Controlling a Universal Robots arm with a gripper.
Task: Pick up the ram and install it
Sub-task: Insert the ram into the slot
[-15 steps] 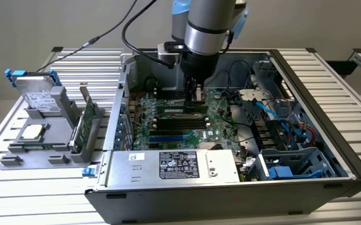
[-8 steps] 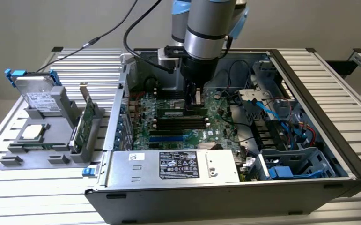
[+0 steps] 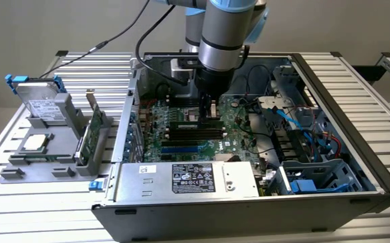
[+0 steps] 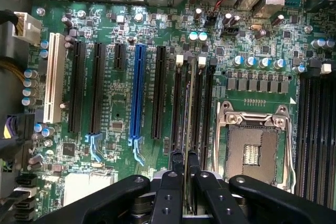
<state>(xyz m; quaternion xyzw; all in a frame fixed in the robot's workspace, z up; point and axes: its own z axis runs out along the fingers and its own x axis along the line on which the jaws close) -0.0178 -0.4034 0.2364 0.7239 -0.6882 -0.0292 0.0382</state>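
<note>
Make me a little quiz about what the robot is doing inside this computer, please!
1. True or false: the gripper is shut on the ram.
2. Where is the ram? A) at the motherboard's memory slots B) on the floor C) in someone's hand.
3. What colour are the rails on the hard drive?
Key: 1 true; 2 A; 3 blue.

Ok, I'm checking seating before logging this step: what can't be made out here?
Whether the ram is fully seated: the wrist view sees it edge-on between the jaws; in the exterior view its lower edge is too small to judge.
Ram's chips and sticker: wrist view, faces turned away.
Near-end latch: wrist view, behind the jaws.
Upper arm: cut off by the exterior view's top edge.
</note>
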